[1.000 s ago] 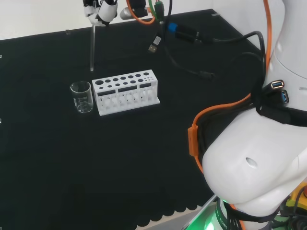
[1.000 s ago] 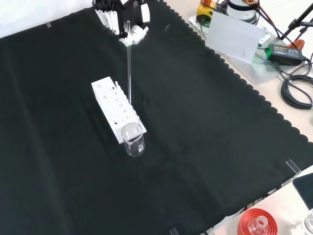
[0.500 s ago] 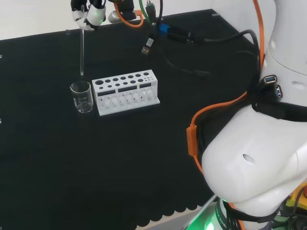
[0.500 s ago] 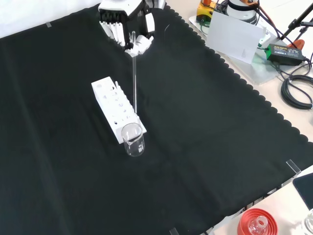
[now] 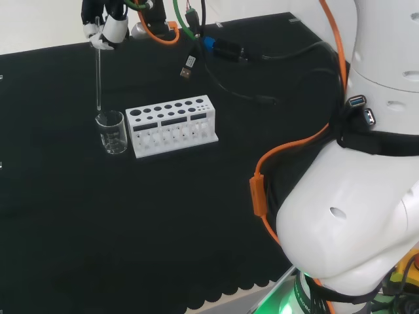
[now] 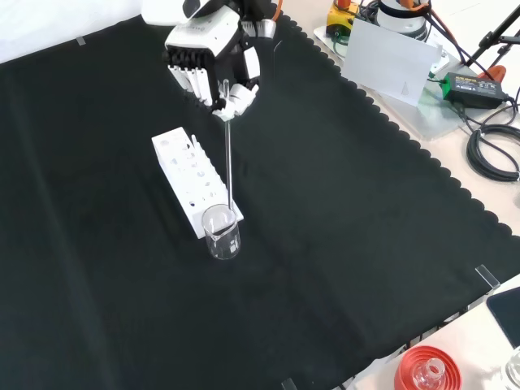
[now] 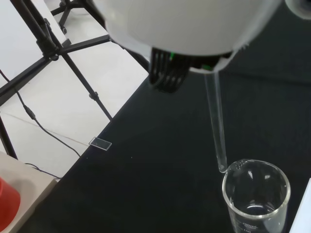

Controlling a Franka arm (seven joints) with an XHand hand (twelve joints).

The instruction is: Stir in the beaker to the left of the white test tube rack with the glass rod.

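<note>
A clear glass beaker (image 5: 112, 131) (image 6: 222, 231) (image 7: 255, 196) stands upright on the black cloth just left of the white test tube rack (image 5: 171, 124) (image 6: 192, 176) in the head view. My hand (image 5: 105, 25) (image 6: 210, 65) is shut on the top of a glass rod (image 5: 99, 78) (image 6: 228, 154) (image 7: 215, 126), which hangs nearly vertical. In the wrist view the rod's lower tip sits right at the beaker's rim, at its spout. The beaker looks empty.
A red ribbed stand with a flask (image 6: 426, 372) sits at the cloth's near right corner in the front view. Cables and a black box (image 6: 469, 84) lie off the cloth at the right. Orange and black cables (image 5: 222, 49) hang from the arm behind the rack.
The hand has carried the rod leftwards in the head view and lowered it, from behind the rack to the beaker's rim.
</note>
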